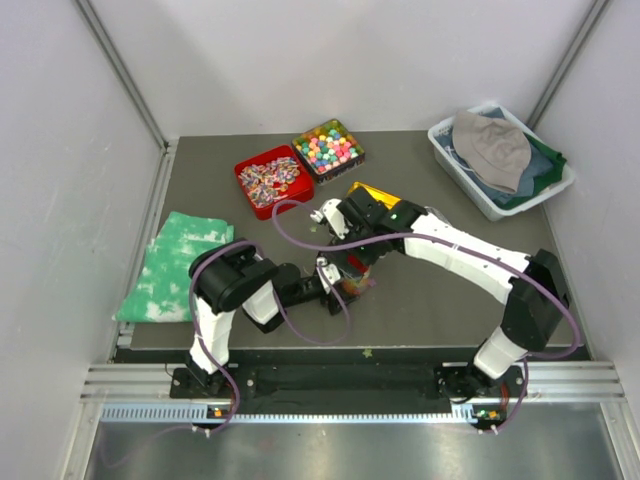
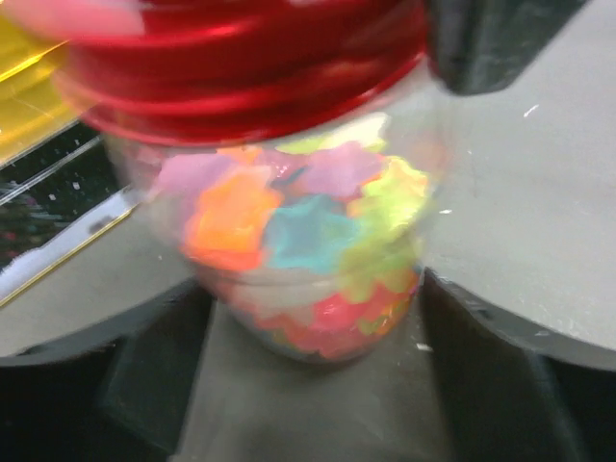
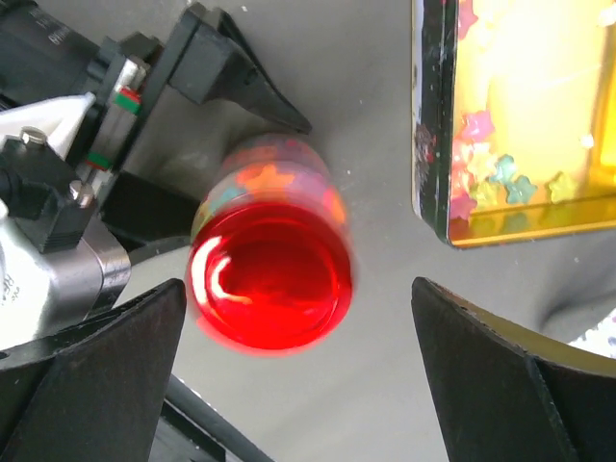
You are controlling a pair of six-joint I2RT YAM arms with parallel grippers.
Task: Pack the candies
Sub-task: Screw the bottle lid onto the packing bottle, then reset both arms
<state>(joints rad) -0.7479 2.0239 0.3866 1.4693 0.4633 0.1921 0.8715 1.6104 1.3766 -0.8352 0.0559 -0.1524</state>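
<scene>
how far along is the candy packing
Looks nearly done: the jar is full of candies and its red lid is on. In hand: the left gripper straddles the jar while the right gripper hangs open over the lid. Left: a few stray candies sit in the yellow tray.

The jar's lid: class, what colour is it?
The lid is glossy red, seen best in the right wrist view.

Glossy red lid (image 3: pixel 269 284) on clear, seemingly plastic jar (image 2: pixel 308 260); matt grey table (image 1: pixel 420 300).

Yellow tin (image 3: pixel 520 125) close beside jar (image 3: pixel 269 279)
</scene>
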